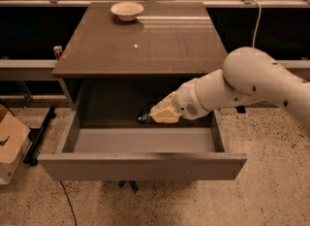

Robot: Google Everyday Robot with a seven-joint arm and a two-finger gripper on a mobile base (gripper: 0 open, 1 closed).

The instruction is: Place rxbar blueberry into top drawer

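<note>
The top drawer point(140, 166) is pulled out wide, with a plain grey front panel and a pale grey inside. My white arm reaches in from the right. My gripper point(154, 116) hangs low over the back of the drawer, near its middle. A small dark blue, shiny piece of the rxbar blueberry point(144, 119) sticks out to the left of the gripper's tan fingers; most of the bar is hidden by them. The bar is held above the drawer's floor.
A white bowl point(127, 10) stands at the back of the grey-brown cabinet top point(140, 45). A cardboard box point(10, 140) sits on the speckled floor at the left. A cable hangs down at the back right point(255, 24).
</note>
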